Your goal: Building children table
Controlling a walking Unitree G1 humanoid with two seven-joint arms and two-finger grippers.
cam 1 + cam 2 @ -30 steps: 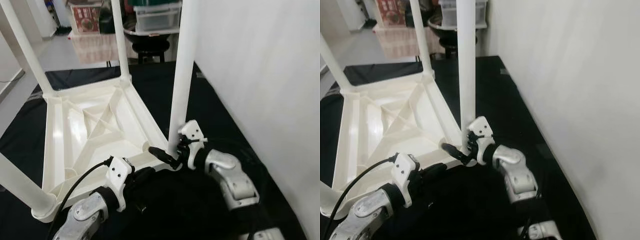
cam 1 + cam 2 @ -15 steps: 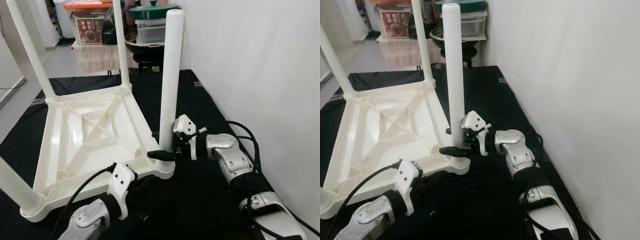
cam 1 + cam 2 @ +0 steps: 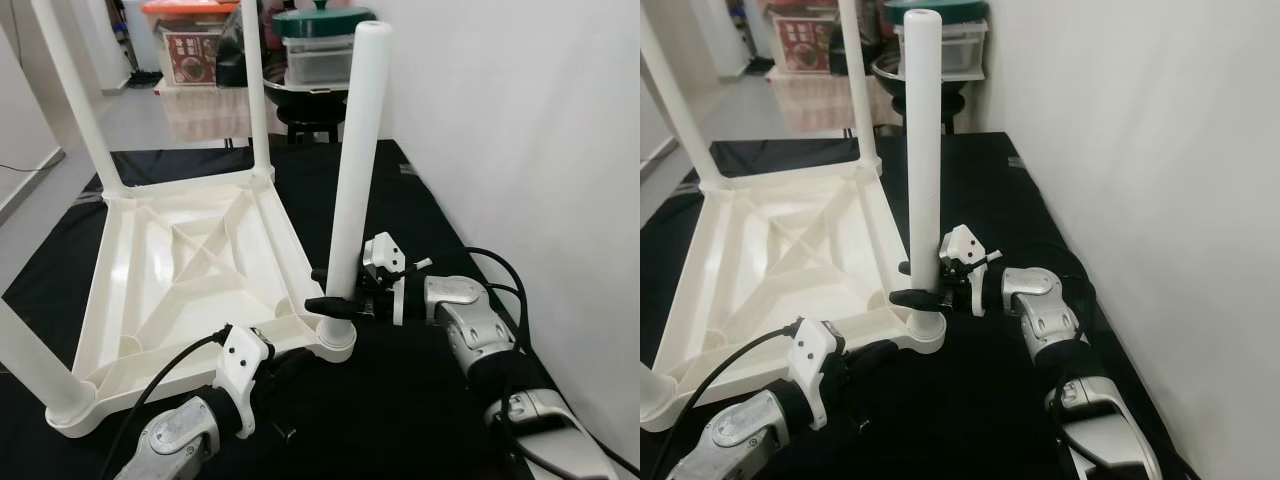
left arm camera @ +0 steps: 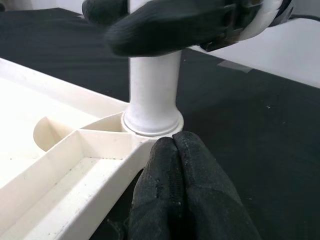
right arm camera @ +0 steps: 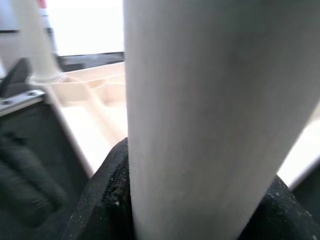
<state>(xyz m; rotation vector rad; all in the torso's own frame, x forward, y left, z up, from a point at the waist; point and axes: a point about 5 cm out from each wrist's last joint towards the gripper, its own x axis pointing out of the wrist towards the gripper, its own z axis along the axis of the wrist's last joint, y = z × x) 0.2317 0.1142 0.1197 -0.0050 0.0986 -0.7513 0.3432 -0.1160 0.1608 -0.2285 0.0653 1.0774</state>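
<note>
A black mat [image 3: 420, 400] covers the floor across the lower half of the head views, running up to a white wall [image 3: 540, 150] on the right. On it, left of centre, the white children's table [image 3: 190, 270] lies upside down, its ribbed underside facing up. Two far legs rise at the upper left and are cut off by the top edge; a third leg [image 3: 30, 360] at the lower left is cut off by the left edge. The fourth leg [image 3: 922, 160] stands nearly upright in the near right corner socket [image 3: 335, 340], in the middle of the frame.

The right claw [image 3: 912, 284] reaches in from the right and pinches this leg low down, one black finger before it and one behind; in the right wrist view the leg is a blurred white column hiding most of the fingers. The left claw [image 4: 175, 150], at the lower left of centre, has its fingers pressed together, tips touching the table's rim just beside the socket. Storage boxes and a pot [image 3: 320, 20] sit blurred at the top.
</note>
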